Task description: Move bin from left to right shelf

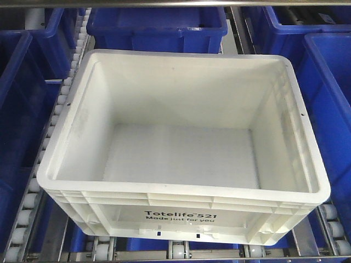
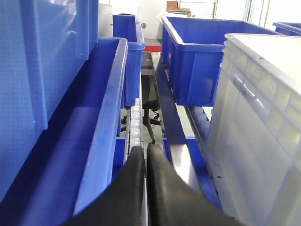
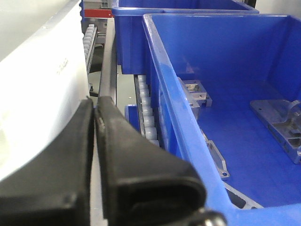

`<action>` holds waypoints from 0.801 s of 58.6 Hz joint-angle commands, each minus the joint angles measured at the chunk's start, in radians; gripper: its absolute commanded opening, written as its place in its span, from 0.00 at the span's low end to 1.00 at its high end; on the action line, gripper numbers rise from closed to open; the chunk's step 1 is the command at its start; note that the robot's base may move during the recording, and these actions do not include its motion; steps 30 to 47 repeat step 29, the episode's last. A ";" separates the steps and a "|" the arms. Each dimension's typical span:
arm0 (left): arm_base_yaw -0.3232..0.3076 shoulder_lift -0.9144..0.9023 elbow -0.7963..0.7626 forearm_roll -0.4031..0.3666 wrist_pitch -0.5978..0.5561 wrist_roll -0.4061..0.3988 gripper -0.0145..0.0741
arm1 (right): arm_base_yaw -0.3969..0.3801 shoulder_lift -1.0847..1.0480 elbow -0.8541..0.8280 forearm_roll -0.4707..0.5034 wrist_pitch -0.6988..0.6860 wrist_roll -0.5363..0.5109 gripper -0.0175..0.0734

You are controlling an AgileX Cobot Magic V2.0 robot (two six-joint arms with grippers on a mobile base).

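Bin (image 1: 181, 137) sits upright on the roller rack (image 1: 27, 213), long axis left-right, print facing you (empty inside); both your pincers, left (image 2: 145, 155) and right (image 3: 96, 110), are closed.

The white bin (image 1: 181, 148) is filling its roller lane (image 1: 49, 137), with blue bins crowding it at nine o'clock (image 1: 19, 109), twelve o'clock (image 1: 156, 24) and three o'clock (image 1: 332, 104). Only narrow gaps are running along its sides. The left end effector (image 2: 145, 162), fingers pressed together, is sitting in the slot between a blue bin wall (image 2: 106, 122) and the white side. The right end effector (image 3: 95, 113), likewise closed, is wedging between the white wall and a blue bin (image 3: 225, 108) holding metal parts (image 3: 277, 122).
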 commanded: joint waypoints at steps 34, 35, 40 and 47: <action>0.001 0.012 0.020 -0.001 -0.081 -0.008 0.16 | -0.002 0.000 0.018 -0.011 -0.075 -0.011 0.18; 0.001 0.012 0.020 -0.001 -0.081 -0.008 0.16 | -0.002 0.000 0.018 -0.011 -0.075 -0.011 0.18; 0.001 0.012 0.020 -0.001 -0.081 -0.008 0.16 | -0.002 0.000 0.018 -0.011 -0.075 -0.011 0.18; 0.001 0.012 0.020 -0.001 -0.081 -0.008 0.16 | -0.002 0.000 0.018 -0.011 -0.075 -0.011 0.18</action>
